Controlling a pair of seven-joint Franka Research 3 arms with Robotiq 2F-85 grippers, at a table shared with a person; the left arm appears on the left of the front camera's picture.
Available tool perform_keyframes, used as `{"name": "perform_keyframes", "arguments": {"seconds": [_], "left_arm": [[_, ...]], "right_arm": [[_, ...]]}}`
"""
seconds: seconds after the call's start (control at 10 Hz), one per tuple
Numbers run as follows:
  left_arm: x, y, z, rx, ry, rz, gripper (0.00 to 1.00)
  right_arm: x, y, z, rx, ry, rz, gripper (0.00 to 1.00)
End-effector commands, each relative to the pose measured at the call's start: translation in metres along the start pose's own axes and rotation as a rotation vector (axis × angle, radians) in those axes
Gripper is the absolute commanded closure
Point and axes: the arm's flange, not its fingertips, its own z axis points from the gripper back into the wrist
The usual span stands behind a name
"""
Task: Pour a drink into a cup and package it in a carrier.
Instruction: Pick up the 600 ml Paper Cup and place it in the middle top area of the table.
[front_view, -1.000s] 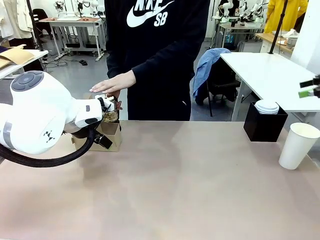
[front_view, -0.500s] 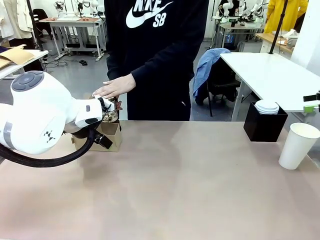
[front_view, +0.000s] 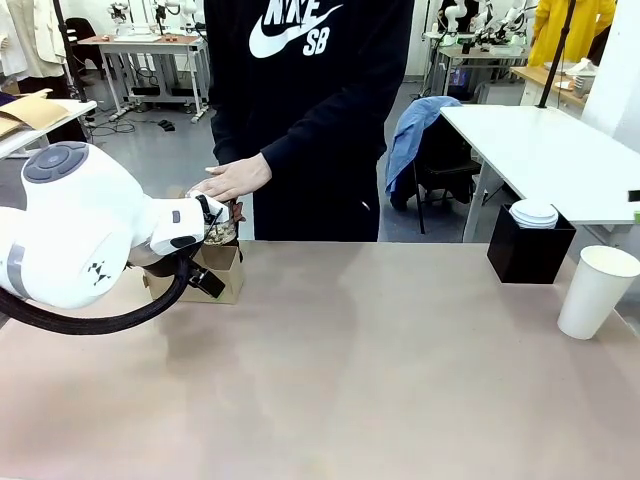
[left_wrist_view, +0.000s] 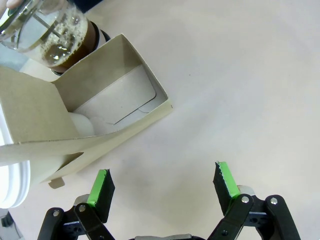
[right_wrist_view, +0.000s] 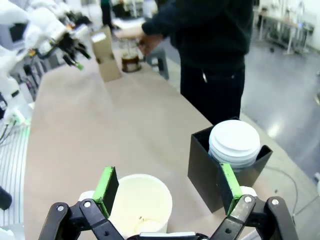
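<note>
The drink (left_wrist_view: 70, 42) is dark brown and frothy, inside a glass jug (front_view: 221, 232) at the table's far left; a person's hand (front_view: 232, 178) rests on the jug's top. The brown cardboard carrier (front_view: 222, 272) stands just in front of the jug. My left gripper (left_wrist_view: 162, 175) hovers open beside the carrier (left_wrist_view: 100, 112), holding nothing. A tall white paper cup (front_view: 595, 290) stands open-topped at the far right. In the right wrist view my right gripper (right_wrist_view: 167, 174) is open above the cup (right_wrist_view: 141, 202), apart from it. That view also shows the jug (right_wrist_view: 131, 61) and carrier (right_wrist_view: 106, 52) far off.
A black box (front_view: 528, 255) holding a stack of white lids (right_wrist_view: 235, 145) stands behind the cup. A white ridged rim (left_wrist_view: 10, 182) lies at the carrier's left in the left wrist view. The person stands at the table's far edge.
The person's hand has come down and back onto the jug's top. The right gripper's green tips have slid out past the front view's right edge. The left arm has not moved.
</note>
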Motion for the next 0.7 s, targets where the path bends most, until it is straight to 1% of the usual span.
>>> {"name": "perform_keyframes", "arguments": {"seconds": [0.0,0.1,0.2,0.3,0.4,0.5,0.6], "left_arm": [[0.0,0.0,0.0,-0.001,0.0,-0.001,0.0],[0.0,0.0,0.0,-0.001,0.0,-0.001,0.0],[0.0,0.0,0.0,-0.001,0.0,-0.001,0.0],[0.0,0.0,0.0,-0.001,0.0,-0.001,0.0],[0.0,0.0,0.0,-0.001,0.0,-0.001,0.0],[0.0,0.0,0.0,-0.001,0.0,-0.001,0.0],[0.0,0.0,0.0,-0.001,0.0,-0.001,0.0]], "right_arm": [[-0.036,-0.02,0.037,0.12,-0.167,0.074,0.0],[-0.055,-0.023,0.049,0.164,-0.215,0.073,0.0],[-0.07,-0.023,0.053,0.16,-0.223,0.068,0.0],[-0.1,-0.022,0.055,0.157,-0.241,0.064,0.0],[-0.117,-0.019,0.053,0.152,-0.229,0.083,0.0],[-0.132,-0.015,0.05,0.126,-0.249,0.084,0.0],[-0.148,-0.009,0.048,0.106,-0.243,0.089,0.0]]}}
